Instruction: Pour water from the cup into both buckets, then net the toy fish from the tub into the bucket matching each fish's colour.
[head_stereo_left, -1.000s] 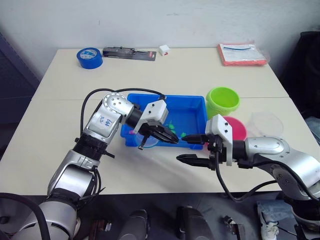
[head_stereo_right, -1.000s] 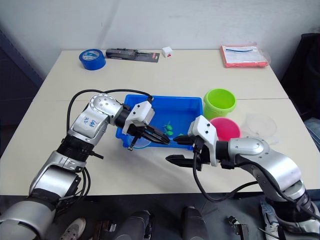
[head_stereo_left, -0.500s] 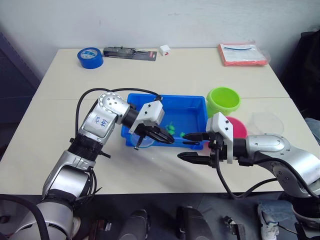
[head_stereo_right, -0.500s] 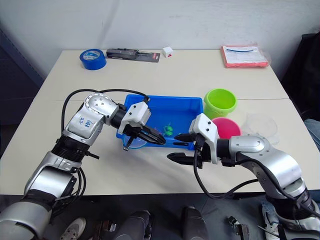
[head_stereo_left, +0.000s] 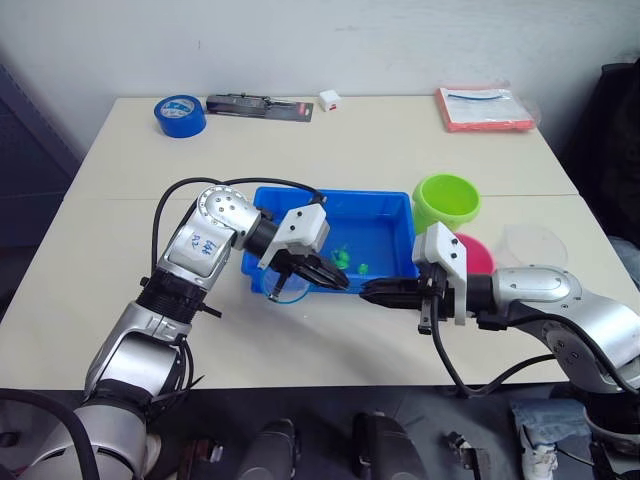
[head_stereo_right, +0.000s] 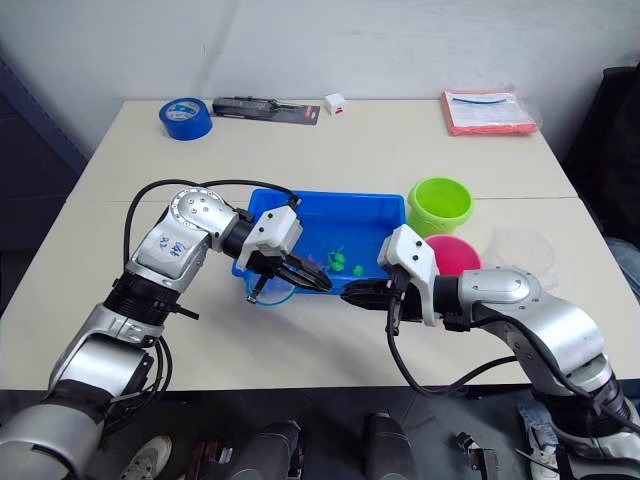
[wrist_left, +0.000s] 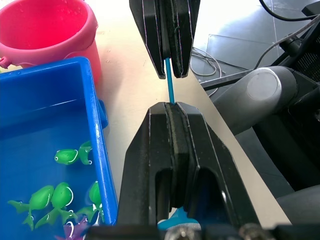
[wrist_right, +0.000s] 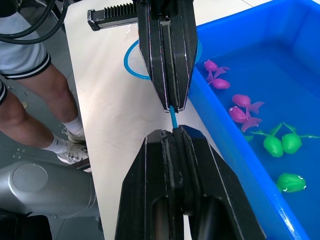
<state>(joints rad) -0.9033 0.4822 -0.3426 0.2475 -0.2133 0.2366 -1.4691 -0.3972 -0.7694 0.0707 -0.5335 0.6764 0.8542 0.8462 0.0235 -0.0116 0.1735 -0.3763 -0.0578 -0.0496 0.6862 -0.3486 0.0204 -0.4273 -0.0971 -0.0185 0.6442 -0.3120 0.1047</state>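
While both grippers, left (head_stereo_left: 335, 280) and right (head_stereo_left: 375, 292), pinch the net (wrist_right: 172, 116), the tub (head_stereo_left: 385, 205) rim lies beside.

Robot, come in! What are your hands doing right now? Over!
Both hands, left and right, shut on net handle. Hoop beside tub. Fish unscooped.

The tub (head_stereo_left: 385, 215) and both buckets, green (head_stereo_left: 446, 200) and pink (wrist_left: 50, 30), look like glossy smooth plastic. The tabletop (head_stereo_left: 380, 140) is matt. The fish (wrist_right: 280, 145) shine wetly; gripper fingers (wrist_right: 167, 50) are matt black.
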